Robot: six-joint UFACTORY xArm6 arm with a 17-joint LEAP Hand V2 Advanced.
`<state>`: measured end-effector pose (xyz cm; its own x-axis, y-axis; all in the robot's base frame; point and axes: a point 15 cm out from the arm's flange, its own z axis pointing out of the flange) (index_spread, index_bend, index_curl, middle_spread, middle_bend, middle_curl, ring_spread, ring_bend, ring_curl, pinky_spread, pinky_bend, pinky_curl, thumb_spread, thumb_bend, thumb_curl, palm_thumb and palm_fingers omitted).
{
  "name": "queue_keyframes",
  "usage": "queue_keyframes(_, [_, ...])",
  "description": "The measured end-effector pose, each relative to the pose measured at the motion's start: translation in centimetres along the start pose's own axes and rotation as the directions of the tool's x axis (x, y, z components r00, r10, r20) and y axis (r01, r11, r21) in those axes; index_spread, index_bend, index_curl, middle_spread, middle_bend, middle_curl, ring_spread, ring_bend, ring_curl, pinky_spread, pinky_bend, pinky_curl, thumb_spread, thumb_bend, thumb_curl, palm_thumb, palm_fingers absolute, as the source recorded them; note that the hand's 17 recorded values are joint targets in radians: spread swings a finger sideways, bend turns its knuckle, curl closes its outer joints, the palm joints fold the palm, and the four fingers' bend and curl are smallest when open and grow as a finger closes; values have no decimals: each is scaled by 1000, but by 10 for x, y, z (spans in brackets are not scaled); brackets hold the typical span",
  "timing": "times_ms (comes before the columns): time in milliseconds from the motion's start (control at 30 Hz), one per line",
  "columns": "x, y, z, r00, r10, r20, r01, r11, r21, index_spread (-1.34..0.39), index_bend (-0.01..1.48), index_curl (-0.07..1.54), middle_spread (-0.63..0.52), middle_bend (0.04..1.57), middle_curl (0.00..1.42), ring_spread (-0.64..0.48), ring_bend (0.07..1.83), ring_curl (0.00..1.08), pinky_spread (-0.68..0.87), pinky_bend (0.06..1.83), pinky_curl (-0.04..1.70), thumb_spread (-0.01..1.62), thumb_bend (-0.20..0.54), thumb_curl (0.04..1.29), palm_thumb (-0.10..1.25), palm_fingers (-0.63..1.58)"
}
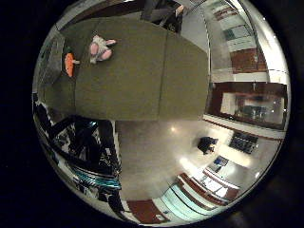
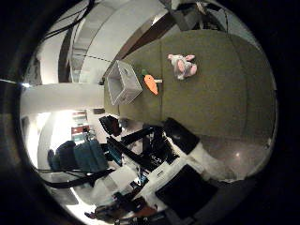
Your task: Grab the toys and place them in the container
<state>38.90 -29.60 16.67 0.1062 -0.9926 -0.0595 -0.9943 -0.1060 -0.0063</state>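
White and black parts of the hand (image 2: 187,154) fill the near edge of the thumb-side view; whether its fingers are spread or curled cannot be told. Far from the palm lies an olive table (image 2: 220,93). On it sit a pink-and-grey bunny (image 2: 183,65), an orange carrot (image 2: 150,84) and, beside the carrot, a white container (image 2: 123,82).

Olive table (image 2: 220,89) lies open below me; only the carrot toy (image 2: 150,84) sits between bunny (image 2: 183,65) and white container (image 2: 123,82).
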Motion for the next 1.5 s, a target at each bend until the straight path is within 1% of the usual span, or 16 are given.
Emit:
queue_keyframes(100, [-18,-18,3,1000,-26,0,26,1000,-1,-342,163,303,-2,197,320,161,286,250,344,482,94,1111,-28,300,543,185])
queue_keyframes(267, [-38,-44,7,999,-32,-16,32,999,13,-334,164,295,10,196,323,165,299,253,342,495,96,1103,-25,295,508,182])
queue_keyframes(433, [-56,-69,31,1000,-3,-16,4,1000,11,-300,160,288,26,198,329,176,321,256,345,508,97,1092,-26,288,481,183])
queue_keyframes(533, [-62,-77,52,999,31,-11,-31,1000,1,-269,161,285,47,203,333,178,328,256,346,519,94,1087,-27,286,462,184])
queue_keyframes(667, [-63,-85,84,996,87,-10,-87,996,-6,-246,156,282,77,202,336,178,337,257,350,541,95,1084,-23,285,458,176])
queue_keyframes(967, [-49,-115,137,990,142,1,-142,989,-33,-222,161,280,115,200,336,195,358,255,349,576,94,1080,-23,286,455,150])
queue_keyframes(1267, [-27,-144,186,983,181,7,-180,982,-50,-214,162,285,128,200,335,196,370,250,348,590,88,1080,-26,283,446,144])
queue_keyframes(1500, [-28,-155,229,985,174,22,-171,981,-88,-206,165,287,141,197,331,205,367,248,348,610,87,1077,-26,283,429,128])
